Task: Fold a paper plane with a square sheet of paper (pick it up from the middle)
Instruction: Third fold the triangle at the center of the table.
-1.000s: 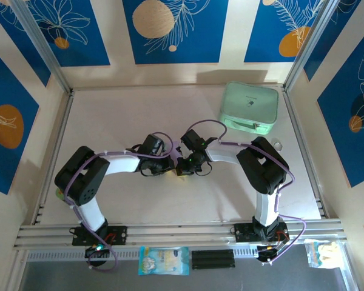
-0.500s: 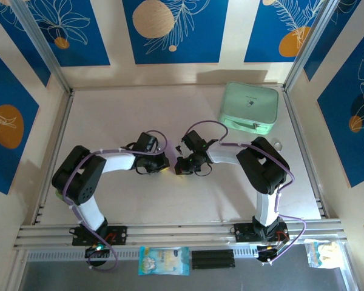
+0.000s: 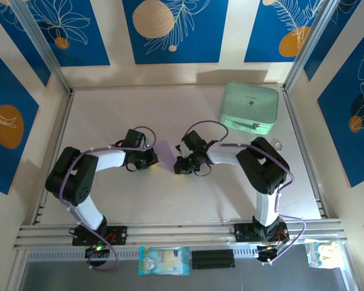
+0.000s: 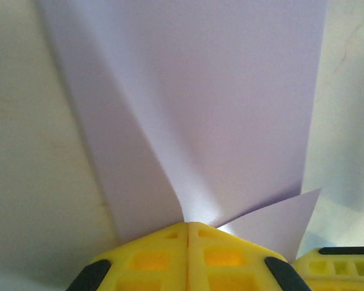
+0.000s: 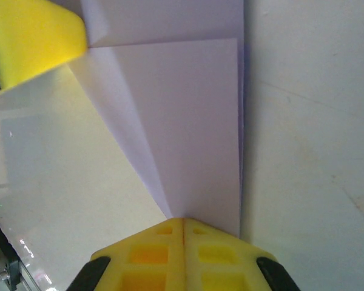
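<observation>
Two shut grippers hold the creased lilac sheet of paper (image 4: 218,109) near the centre of the top view, the left gripper (image 4: 188,227) pinching its left side, the right gripper (image 5: 182,222) its right.

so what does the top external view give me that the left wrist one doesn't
Top external: the mint-green case at the far right of the table, and the right gripper facing the left gripper mid-table. Left wrist: a close look at the yellow fingertips pinched shut on the sheet of paper, with creases fanning out from the pinch. Both: the lilac sheet at the left gripper.
</observation>
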